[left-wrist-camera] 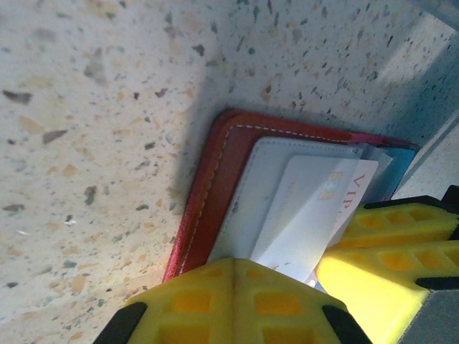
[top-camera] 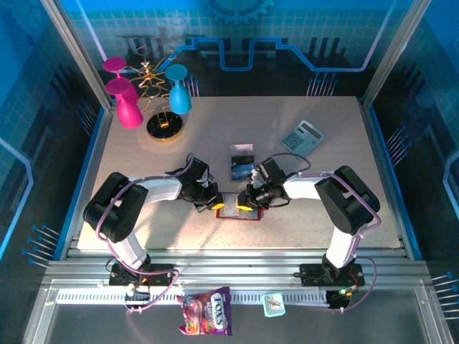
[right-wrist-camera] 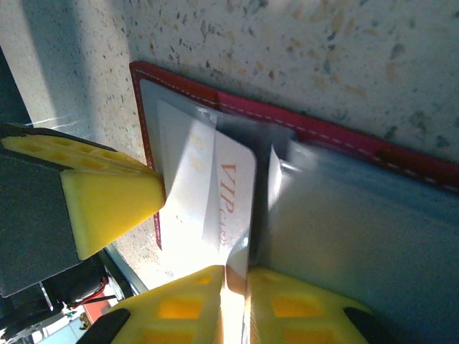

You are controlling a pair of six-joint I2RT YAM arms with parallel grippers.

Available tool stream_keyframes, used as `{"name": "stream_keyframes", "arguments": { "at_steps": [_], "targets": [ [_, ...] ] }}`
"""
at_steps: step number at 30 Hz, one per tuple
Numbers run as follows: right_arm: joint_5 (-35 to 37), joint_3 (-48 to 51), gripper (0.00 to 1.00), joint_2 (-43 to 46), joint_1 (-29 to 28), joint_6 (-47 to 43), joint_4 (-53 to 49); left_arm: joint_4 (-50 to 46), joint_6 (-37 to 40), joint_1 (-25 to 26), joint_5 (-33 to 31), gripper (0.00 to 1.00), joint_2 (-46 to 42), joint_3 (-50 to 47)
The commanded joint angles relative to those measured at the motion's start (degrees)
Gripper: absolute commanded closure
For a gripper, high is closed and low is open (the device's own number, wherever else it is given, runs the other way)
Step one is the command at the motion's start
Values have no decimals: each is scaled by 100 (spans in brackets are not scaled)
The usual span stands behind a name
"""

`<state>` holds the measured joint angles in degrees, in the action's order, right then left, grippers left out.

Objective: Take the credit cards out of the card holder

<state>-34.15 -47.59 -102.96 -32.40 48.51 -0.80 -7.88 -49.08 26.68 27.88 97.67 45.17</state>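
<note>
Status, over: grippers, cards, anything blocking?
Left gripper shut, tips on the card holder. Right gripper closing on the white card, partly out of the holder. Two cards out on the table. Nothing blocking.

the card holder (left-wrist-camera: 204,193) lies on the table (top-camera: 179,165) near the middle, a card (left-wrist-camera: 301,215) in it; loose cards (top-camera: 241,170), seemingly, just behind; calculator (top-camera: 303,136) far right.

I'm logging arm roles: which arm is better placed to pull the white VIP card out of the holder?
Right. The right gripper is closing on the white VIP card at its edge, while the left gripper, shut, presses on the red card holder, probably steadying it.
</note>
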Motion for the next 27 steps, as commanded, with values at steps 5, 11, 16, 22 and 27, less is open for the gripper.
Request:
{"name": "stream_keyframes", "arguments": {
  "at_steps": [5, 11, 16, 22, 27],
  "targets": [
    [23, 94, 84, 229, 105, -68, -189, -533, 138, -9, -161, 95, 64, -103],
    [100, 73, 85, 364, 171, -268, -525, -534, 144, -5, -182, 95, 32, -105],
    [246, 4, 86, 499, 241, -536, -991, -500, 109, -5, -186, 95, -23, -177],
    [15, -17, 84, 502, 306, -539, -932, -445, 87, -9, -164, 95, -39, -209],
    [-217, -40, 80, 321, 244, -327, -495, -447, 95, -10, -168, 95, -43, -208]
  ]
}}
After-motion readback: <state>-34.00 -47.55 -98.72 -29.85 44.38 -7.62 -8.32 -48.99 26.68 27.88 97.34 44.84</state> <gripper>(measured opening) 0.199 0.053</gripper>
